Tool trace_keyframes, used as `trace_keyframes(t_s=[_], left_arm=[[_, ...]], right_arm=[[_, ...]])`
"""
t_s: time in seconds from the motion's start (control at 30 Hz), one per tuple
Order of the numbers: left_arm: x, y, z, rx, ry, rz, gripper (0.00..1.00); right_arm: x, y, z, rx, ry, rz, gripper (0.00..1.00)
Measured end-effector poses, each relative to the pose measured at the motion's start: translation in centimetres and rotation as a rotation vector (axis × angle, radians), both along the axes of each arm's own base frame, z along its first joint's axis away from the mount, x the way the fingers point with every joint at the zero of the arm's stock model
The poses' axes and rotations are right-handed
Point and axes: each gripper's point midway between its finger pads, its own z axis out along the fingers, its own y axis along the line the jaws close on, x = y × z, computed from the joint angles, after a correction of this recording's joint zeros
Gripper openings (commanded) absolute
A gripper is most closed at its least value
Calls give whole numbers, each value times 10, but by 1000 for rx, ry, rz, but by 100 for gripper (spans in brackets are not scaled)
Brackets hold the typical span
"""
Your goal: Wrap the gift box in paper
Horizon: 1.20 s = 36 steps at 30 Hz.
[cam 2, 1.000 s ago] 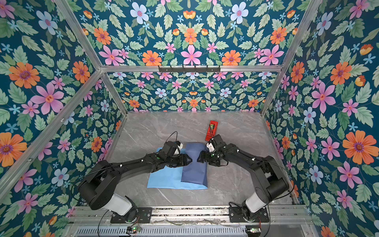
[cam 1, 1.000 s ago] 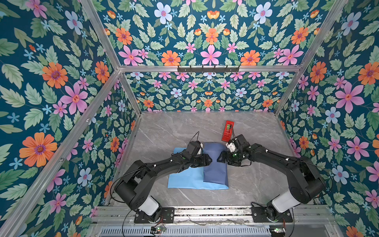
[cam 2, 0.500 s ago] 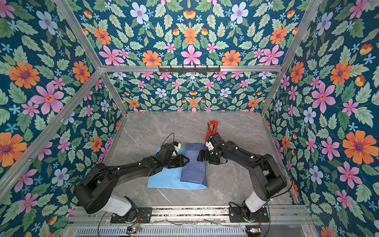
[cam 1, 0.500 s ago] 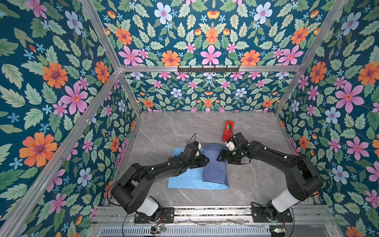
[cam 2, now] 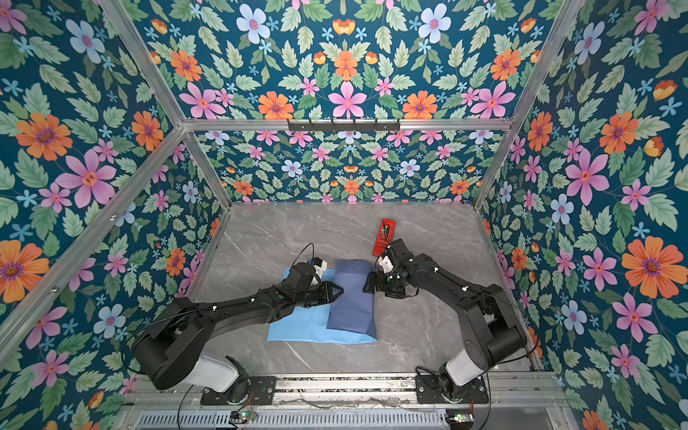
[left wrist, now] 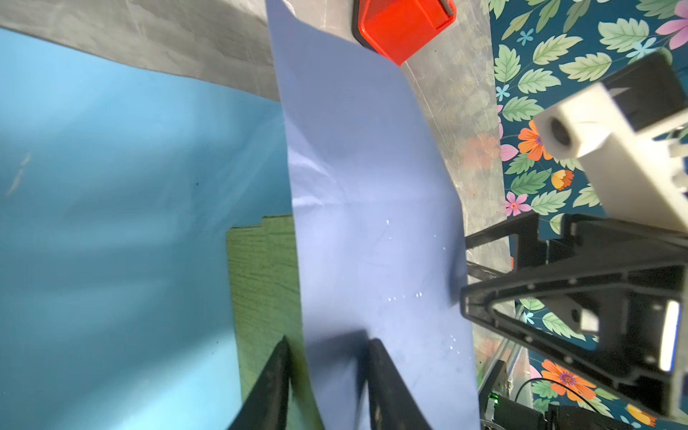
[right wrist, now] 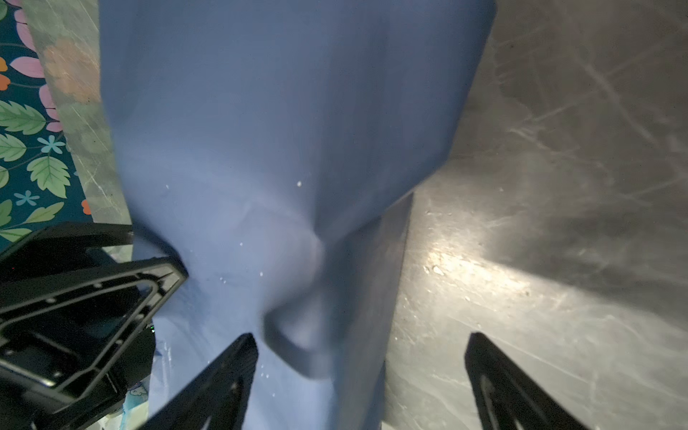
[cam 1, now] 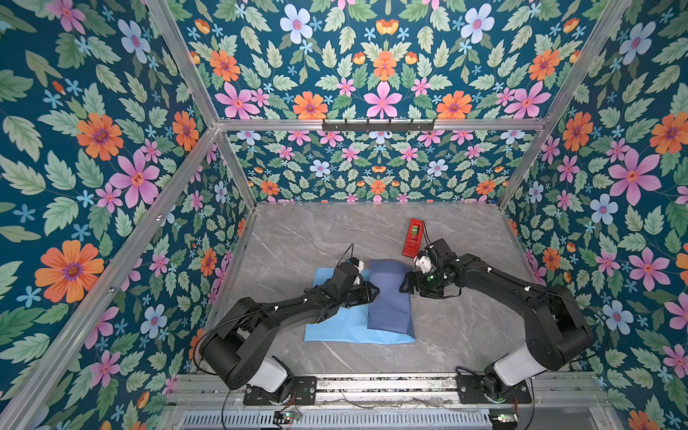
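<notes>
The paper lies light blue on the table, its slate-blue flap folded over the gift box. In both top views the flap hides the box; only a green strip of gift box shows in the left wrist view. My left gripper is turned on its side at the flap's left edge. Its jaws are narrowed with the edge between them and a gap still showing. My right gripper stands wide open at the covered box's right side, one finger over the flap, the other over bare table.
A red tape dispenser lies on the grey marble table just behind my right wrist. Floral walls close in the table on three sides.
My left gripper's jaws have narrowed around the flap's left edge. The right gripper has stayed wide open and almost still at the box's right side.
</notes>
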Motion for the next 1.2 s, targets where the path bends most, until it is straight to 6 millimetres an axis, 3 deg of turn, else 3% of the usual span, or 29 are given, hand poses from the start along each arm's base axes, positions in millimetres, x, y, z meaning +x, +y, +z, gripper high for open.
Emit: trace_keyframes(t_s=[0.13, 0.27, 0.33, 0.57, 0.83, 1.2], left_arm=[[0, 0, 1, 0, -2, 3, 37], [1, 3, 3, 18, -1, 15, 59], [0, 7, 2, 35, 5, 25, 66], [-1, 2, 8, 32, 27, 6, 73], [-3, -6, -2, 21, 73, -19, 67], [-4, -2, 1, 5, 53, -5, 39]], right_arm=[[0, 4, -4, 19, 21, 7, 83], [-1, 8, -6, 41, 23, 16, 82], [-1, 8, -7, 46, 23, 17, 82], [-1, 11, -7, 53, 18, 23, 83], [0, 19, -8, 49, 17, 44, 86], [4, 27, -9, 39, 24, 75, 89]])
